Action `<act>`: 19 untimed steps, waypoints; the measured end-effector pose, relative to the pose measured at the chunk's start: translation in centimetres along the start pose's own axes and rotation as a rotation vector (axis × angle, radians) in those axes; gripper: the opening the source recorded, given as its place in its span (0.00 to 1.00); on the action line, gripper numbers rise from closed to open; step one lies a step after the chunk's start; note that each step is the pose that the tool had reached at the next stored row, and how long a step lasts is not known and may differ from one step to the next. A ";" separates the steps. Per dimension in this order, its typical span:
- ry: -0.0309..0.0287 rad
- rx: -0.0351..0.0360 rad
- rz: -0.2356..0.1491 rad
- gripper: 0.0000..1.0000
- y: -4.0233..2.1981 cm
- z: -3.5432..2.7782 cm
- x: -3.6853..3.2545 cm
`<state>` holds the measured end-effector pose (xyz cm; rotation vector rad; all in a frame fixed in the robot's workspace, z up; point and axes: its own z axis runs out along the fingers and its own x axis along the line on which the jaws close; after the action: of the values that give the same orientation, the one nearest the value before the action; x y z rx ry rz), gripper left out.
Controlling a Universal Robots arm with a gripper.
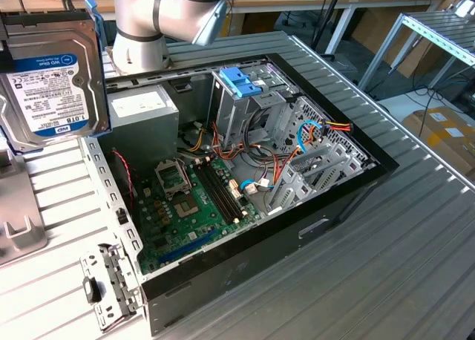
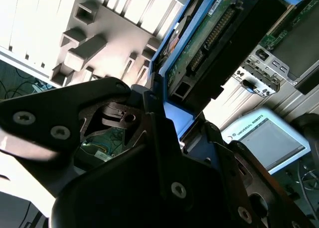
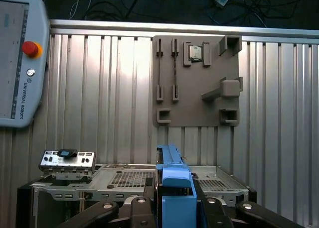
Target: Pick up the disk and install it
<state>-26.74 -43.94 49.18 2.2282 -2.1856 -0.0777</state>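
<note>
Exterior view: the disk (image 1: 52,80) stands on edge at the exterior view's left, its white and blue label facing the camera and a light blue rail running up its side. It is outside the open computer case (image 1: 245,269) and well apart from the drive cage (image 1: 237,113), which carries a blue bracket (image 1: 239,82). The case lies on a ribbed metal table (image 1: 415,266), with the grey power supply (image 1: 141,110) and the green motherboard (image 1: 185,206) exposed inside. The arm (image 1: 163,13) rises behind the case.

In the first wrist view, the gripper (image 3: 175,204) is clenched on the disk (image 3: 172,168), whose blue carrier edge sits pinched between the black fingers (image 3: 219,210). A grey fixture plate (image 3: 197,83) lies on the table beyond, and a teach pendant (image 3: 20,63) rests well apart from it.

In the second wrist view, the gripper (image 2: 164,123) clamps the blue rail. The disk (image 2: 209,34) shows its green circuit board and connector.
</note>
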 end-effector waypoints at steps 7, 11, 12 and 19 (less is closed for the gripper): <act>0.0000 0.0000 0.000 0.37 -0.45 0.01 0.13; 0.0000 0.0000 0.000 0.37 -0.78 0.02 0.22; 0.0000 0.0000 0.000 0.37 -0.84 0.02 0.23; -0.0001 0.0000 0.000 0.37 -1.33 0.04 0.37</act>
<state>-25.40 -44.28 49.07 2.2283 -2.1856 -0.0778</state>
